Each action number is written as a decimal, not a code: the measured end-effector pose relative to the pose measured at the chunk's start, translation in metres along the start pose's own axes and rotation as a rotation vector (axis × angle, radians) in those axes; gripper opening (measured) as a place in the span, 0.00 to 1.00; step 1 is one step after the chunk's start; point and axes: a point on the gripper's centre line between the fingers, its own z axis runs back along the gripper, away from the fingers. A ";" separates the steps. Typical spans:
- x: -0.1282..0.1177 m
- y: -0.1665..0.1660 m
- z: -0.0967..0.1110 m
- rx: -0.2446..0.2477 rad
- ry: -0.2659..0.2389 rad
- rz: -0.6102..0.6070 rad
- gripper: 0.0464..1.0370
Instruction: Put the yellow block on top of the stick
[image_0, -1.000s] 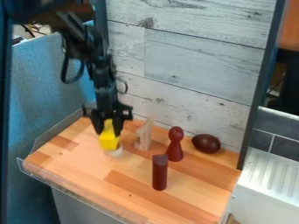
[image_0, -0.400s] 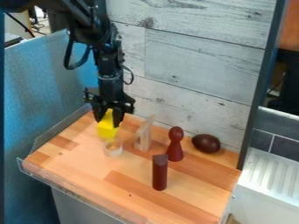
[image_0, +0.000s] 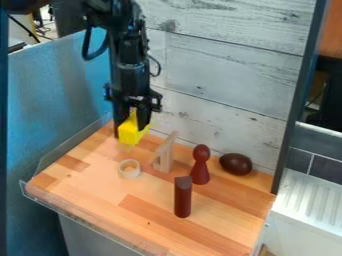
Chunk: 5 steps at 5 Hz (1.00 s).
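Yellow block (image_0: 131, 135): moved toward 1 o'clock; hung above worktop (image_0: 93, 186).
Hand (image_0: 130, 131): moved likewise; clasped yellow block.
Block faces: opposite pair probably suited gripping; body likely light, stiff.

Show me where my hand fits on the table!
The biggest bare patch of the table is front left, between the ring, the dark red post and the front edge. Another lies right of the post, in front of the dark red pawn and the egg. It's crowded at the back, where the gripper holds the yellow block near the pale wooden piece.
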 end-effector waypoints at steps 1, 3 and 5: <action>0.003 -0.004 0.009 -0.025 0.008 -0.029 0.49; 0.008 -0.024 -0.009 -0.038 0.047 -0.078 0.49; 0.012 -0.030 -0.014 -0.025 0.040 -0.069 0.49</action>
